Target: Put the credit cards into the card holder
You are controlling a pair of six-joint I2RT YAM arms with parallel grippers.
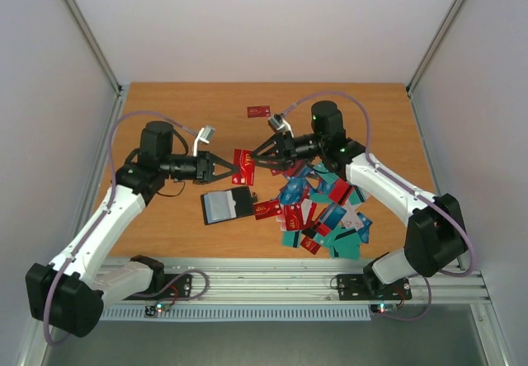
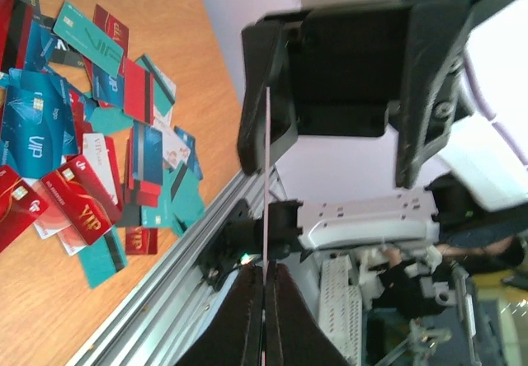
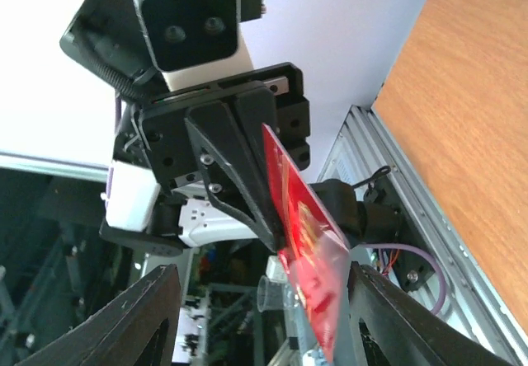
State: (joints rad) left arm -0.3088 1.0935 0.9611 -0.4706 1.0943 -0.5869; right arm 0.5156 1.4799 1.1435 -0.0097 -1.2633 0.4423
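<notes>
My left gripper (image 1: 233, 167) is shut on one edge of a red credit card (image 1: 244, 166) and holds it in the air above the table. In the left wrist view the shut left gripper (image 2: 265, 288) shows the card edge-on (image 2: 266, 176). My right gripper (image 1: 257, 158) is open and its fingers stand on either side of the card's far end without closing on it. The right wrist view shows the card (image 3: 305, 242) between its wide-apart fingers (image 3: 157, 300). The black card holder (image 1: 227, 206) lies open on the table just below the card. Many credit cards (image 1: 323, 213) lie heaped to its right.
One red card (image 1: 258, 111) lies alone near the table's back. A few red cards (image 1: 267, 209) lie right beside the holder's right edge. The aluminium rail (image 1: 272, 283) runs along the near edge. The heap also shows in the left wrist view (image 2: 74, 160).
</notes>
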